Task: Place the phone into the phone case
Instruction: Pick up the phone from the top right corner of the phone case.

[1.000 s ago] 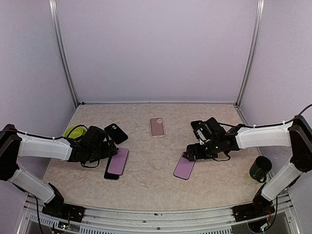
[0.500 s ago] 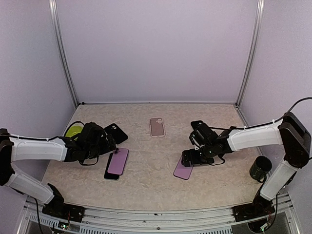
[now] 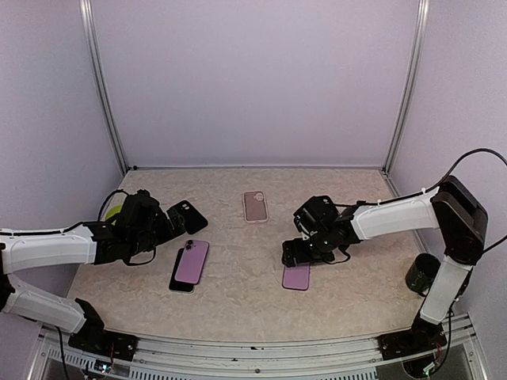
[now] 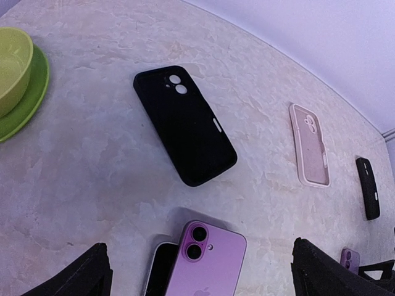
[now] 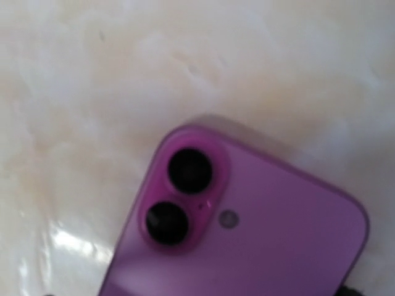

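The purple phone (image 3: 296,276) is lying flat right of the bench's (image 3: 238,313) middle. The right gripper (image 3: 291,254) is hanging over its camera end, spread wide and holding nothing. The left gripper (image 3: 171,228) is spread wide too. The phone is looking thin, hard and slippery, so pinching its long sides is seeming safest.

On a beige marbled table (image 3: 238,305), far back at the left, a green bowl (image 4: 9,61) seated on a green plate (image 4: 31,98). Just right of these, lying flat, a black phone case (image 3: 188,215). Nearer, a purple phone (image 3: 192,261) face down, partly overlying a black slab (image 3: 179,283). At far centre, a pink case (image 3: 255,206), flat. Right of centre, a second purple phone (image 3: 296,276), also face down. Beyond it, a narrow black case (image 4: 368,188). At the right edge, a dark cup (image 3: 423,274), upright.
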`<state>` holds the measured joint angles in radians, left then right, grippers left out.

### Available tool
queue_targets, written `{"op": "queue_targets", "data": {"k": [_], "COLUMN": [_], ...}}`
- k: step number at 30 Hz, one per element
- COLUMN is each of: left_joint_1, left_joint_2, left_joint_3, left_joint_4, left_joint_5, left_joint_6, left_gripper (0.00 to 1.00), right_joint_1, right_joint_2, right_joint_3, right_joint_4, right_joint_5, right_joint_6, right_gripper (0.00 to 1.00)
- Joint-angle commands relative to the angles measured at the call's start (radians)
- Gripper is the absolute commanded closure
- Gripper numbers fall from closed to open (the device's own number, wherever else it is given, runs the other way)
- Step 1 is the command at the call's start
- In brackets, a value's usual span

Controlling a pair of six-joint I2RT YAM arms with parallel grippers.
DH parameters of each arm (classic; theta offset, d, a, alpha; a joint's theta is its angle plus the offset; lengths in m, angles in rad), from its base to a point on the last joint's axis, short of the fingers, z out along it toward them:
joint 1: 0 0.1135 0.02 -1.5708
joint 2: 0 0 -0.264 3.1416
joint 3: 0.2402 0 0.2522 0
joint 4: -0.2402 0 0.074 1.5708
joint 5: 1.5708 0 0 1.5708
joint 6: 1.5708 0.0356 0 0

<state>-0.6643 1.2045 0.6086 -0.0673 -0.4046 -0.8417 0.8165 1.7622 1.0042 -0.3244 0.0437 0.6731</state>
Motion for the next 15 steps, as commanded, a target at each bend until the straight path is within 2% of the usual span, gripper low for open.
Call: {"op": "queue_targets", "data": {"k": [1, 15], "left_joint_1": [-0.012, -0.026], "left_joint_2": [-0.01, -0.019], "left_joint_3": [0.012, -0.025], "left_joint_4": [0.001, 0.015], "left_joint_5": [-0.016, -0.019], "left_joint_6": [-0.006, -0.026], "left_gripper": [0.01, 0.01], "right_joint_1": [0.02, 0.116], "right_joint_2": [0.045, 0.187], "right_joint_3": [0.05, 0.193], "right_joint_4": [-0.016, -0.132], "right_joint_5": [-0.002, 0.125], "right_joint_6": [-0.023, -0.122], "right_gripper": [0.03, 0.04]}}
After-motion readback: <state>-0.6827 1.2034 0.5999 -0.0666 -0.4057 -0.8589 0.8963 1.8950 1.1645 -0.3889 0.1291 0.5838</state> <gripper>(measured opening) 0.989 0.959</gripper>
